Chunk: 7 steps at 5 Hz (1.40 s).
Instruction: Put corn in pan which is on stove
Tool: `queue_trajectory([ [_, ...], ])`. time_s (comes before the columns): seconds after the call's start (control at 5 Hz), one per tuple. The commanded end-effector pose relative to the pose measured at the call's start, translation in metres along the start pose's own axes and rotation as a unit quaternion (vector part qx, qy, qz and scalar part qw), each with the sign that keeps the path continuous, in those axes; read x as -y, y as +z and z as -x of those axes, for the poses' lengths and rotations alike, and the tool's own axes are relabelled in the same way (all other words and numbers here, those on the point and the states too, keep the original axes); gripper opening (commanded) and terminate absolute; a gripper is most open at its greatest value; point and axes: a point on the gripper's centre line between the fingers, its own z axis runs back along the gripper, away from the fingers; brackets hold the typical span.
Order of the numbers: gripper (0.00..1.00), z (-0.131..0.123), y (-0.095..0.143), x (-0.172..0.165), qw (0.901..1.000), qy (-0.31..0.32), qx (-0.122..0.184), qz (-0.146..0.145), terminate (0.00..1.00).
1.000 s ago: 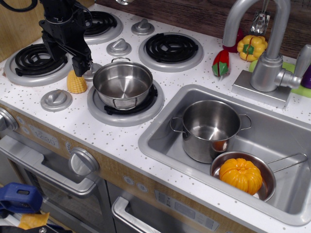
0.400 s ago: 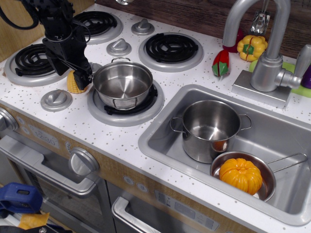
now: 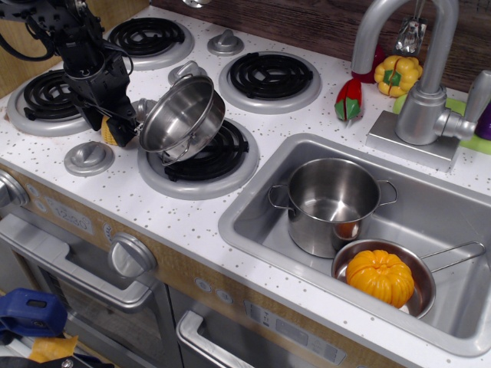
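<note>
The yellow corn (image 3: 109, 133) lies on the white stove (image 3: 192, 218) left of the front right burner, mostly hidden by my gripper (image 3: 113, 123). The gripper is low over the corn with its fingers apart, one on each side of the cob. Its right finger (image 3: 127, 115) touches the left rim of the small steel pan (image 3: 182, 119). The pan is tipped up on the front right burner (image 3: 203, 157), its left edge down and its opening facing left and front. The pan is empty.
Silver knobs (image 3: 89, 157) sit between the burners. The sink (image 3: 460, 230) at right holds a taller steel pot (image 3: 331, 201) and a long-handled pan with an orange pumpkin (image 3: 380, 276). A faucet (image 3: 418, 77), a yellow pepper (image 3: 397, 73) and a red pepper (image 3: 348, 98) stand behind it.
My gripper came down and slightly left over the corn. The pan, flat on its burner before, has tipped up against the right finger, baring the coil.
</note>
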Motion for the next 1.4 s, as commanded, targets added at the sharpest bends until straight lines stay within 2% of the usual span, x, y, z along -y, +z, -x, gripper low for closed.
queue_trajectory([
  [0.0,1.0,-0.015,0.028,-0.005,0.9993,-0.01,0.008,-0.035,0.0],
  [0.4,1.0,-0.021,0.053,-0.006,0.9977,-0.015,-0.012,-0.065,0.0],
  [0.8,1.0,-0.041,0.091,0.003,0.9942,-0.013,-0.046,-0.097,0.0],
  [1.0,1.0,-0.051,0.09,0.03,0.9928,-0.02,-0.029,-0.114,0.0],
  [1.2,1.0,-0.062,0.086,0.061,0.9955,-0.024,-0.001,-0.091,0.0],
])
